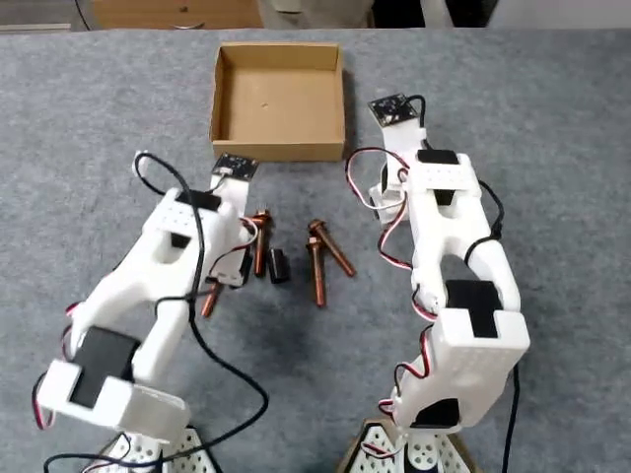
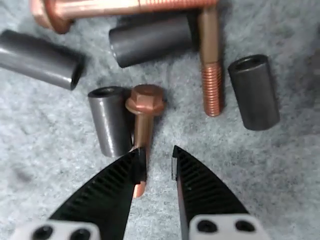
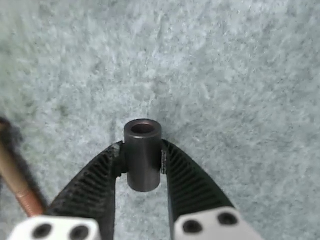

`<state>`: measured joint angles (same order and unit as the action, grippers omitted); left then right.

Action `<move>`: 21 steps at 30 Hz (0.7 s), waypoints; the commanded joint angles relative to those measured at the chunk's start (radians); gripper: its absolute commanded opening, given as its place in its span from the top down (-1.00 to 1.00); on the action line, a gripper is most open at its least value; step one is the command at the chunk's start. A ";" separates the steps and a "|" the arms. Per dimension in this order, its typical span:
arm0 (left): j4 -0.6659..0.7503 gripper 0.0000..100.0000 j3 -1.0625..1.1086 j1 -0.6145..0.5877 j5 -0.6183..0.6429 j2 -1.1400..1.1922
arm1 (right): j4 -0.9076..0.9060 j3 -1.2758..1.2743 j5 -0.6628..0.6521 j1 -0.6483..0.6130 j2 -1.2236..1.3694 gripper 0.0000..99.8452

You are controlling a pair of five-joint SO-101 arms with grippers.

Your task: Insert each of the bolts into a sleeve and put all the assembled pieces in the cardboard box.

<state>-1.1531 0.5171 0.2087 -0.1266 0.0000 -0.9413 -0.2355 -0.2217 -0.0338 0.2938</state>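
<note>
My left gripper [image 2: 155,162] is open just above the carpet, over a cluster of parts. A copper bolt [image 2: 144,117] lies with its hex head away from the gripper and its shank against one finger [image 2: 131,167]. A dark sleeve [image 2: 110,125] lies beside that bolt. Three more sleeves [image 2: 255,92] [image 2: 150,37] [image 2: 40,57] and two more bolts [image 2: 211,70] [image 2: 125,7] lie around it. My right gripper [image 3: 142,151] is shut on a dark sleeve [image 3: 143,135], holding it with its open end facing away from the gripper. The cardboard box [image 1: 281,150] stands open at the back.
In the high view, loose copper bolts [image 1: 317,271] [image 1: 333,248] and a dark sleeve [image 1: 278,264] lie between the two arms. Another bolt [image 3: 15,180] shows at the edge of the right wrist view. Grey carpet covers the table.
</note>
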 commanded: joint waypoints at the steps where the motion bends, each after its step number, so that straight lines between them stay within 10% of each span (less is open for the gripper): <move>1: -0.028 0.79 -0.095 0.005 -0.006 0.045 | 0.020 0.022 0.000 0.016 -0.013 1.00; 21: 0.127 0.80 -0.041 -0.055 -0.196 0.081 | 0.041 0.004 -0.005 0.012 -0.010 1.00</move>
<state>-1.0441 0.4864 0.1718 -0.2770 0.0813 -0.9183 -0.2355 -0.2217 -0.0353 0.2938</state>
